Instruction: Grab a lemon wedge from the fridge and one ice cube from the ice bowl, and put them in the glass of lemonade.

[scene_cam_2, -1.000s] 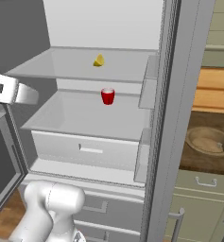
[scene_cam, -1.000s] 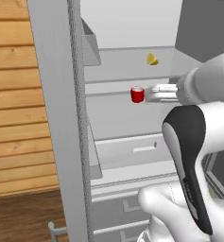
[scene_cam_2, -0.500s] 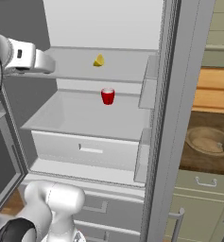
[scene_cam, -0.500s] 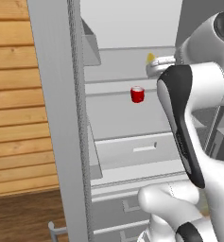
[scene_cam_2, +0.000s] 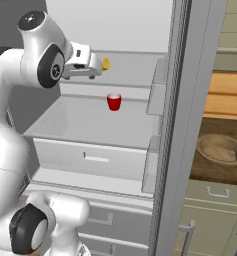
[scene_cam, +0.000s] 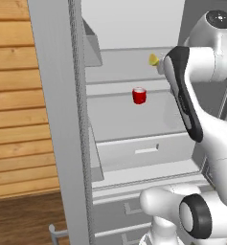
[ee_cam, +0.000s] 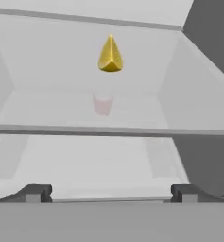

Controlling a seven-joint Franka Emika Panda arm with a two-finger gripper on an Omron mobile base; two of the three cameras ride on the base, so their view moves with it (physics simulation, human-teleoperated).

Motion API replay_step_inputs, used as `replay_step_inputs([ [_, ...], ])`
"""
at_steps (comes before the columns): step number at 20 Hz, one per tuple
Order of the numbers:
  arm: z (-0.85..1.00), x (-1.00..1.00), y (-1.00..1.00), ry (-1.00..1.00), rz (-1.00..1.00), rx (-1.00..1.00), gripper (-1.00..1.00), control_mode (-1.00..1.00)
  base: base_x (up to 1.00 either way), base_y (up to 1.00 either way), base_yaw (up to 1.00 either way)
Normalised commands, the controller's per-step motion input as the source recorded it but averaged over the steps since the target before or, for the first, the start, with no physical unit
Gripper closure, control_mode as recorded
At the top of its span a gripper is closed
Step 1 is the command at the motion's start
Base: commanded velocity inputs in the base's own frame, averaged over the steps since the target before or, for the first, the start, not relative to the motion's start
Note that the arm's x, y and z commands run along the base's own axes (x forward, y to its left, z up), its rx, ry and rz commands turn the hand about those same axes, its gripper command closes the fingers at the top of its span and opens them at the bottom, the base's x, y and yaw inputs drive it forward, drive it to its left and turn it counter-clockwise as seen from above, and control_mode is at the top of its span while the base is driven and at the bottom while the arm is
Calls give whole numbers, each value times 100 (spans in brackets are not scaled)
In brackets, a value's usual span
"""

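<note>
The light is falling evenly and softly over all three pictures, with no visible lamp and no strong glare. The inside of the fridge (scene_cam: 129, 119) is looking bright and pale, so its white shelves are blending into the walls. Under the small red cup (scene_cam_2: 113, 101) only a faint shadow is showing. The robot arm (scene_cam: 187, 95) is carrying a gentle shine. In the hand view the cup is appearing as a washed-out pink smudge through the shelf, while the lemon wedge (ee_cam: 110, 56) is staying sharp. The edges are looking slightly soft and blocky, without bending.
</note>
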Motion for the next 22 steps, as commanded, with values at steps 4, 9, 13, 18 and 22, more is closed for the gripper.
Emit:
replay_step_inputs([
  [4, 0, 100, -7, 9, 0, 0, -100, -100, 0, 0, 0],
  [9, 0, 98, 0, 10, 0, 0, -100, -100, 0, 0, 0],
  [13, -3, 71, 0, 6, 2, 0, -100, -100, 0, 0, 0],
  [18, -6, 78, 0, 3, 4, 0, -100, -100, 0, 0, 0],
  [22, -28, 65, -1, 1, 7, 3, -100, -100, 0, 0, 0],
])
